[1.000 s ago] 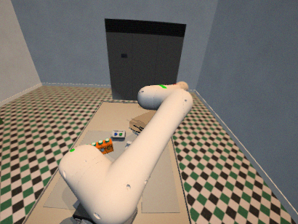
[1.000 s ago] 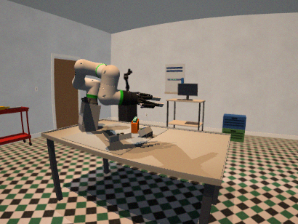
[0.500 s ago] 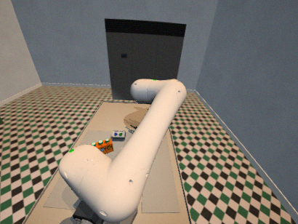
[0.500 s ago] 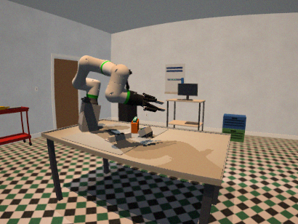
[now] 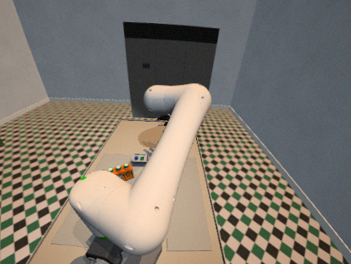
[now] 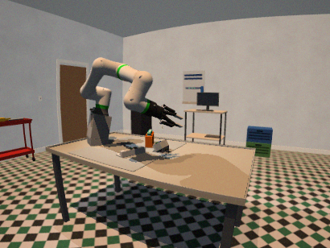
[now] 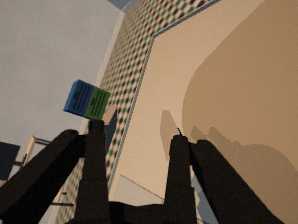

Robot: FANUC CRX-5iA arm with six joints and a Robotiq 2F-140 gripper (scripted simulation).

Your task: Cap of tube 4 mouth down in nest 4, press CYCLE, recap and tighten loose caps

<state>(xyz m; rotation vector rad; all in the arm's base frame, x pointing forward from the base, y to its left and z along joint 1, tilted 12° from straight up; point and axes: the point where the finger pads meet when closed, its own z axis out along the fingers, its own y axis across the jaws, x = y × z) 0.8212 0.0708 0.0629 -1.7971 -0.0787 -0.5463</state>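
Observation:
The orange decapping station stands on the grey mat, with green caps showing on its tubes; my arm's shoulder hides its left end. It also shows in the side view. The console with a blue and a green key sits just behind it. I cannot make out the cap nests or the lamps. My gripper hangs in the air above and beyond the station, tilted down toward the table. In the wrist view my gripper's fingers stand apart with nothing between them. In the top view my arm hides the gripper.
A blue and green box stands on the floor past the table's edge; it also shows in the side view. A stand with a monitor is at the far wall, and a red cart at the left.

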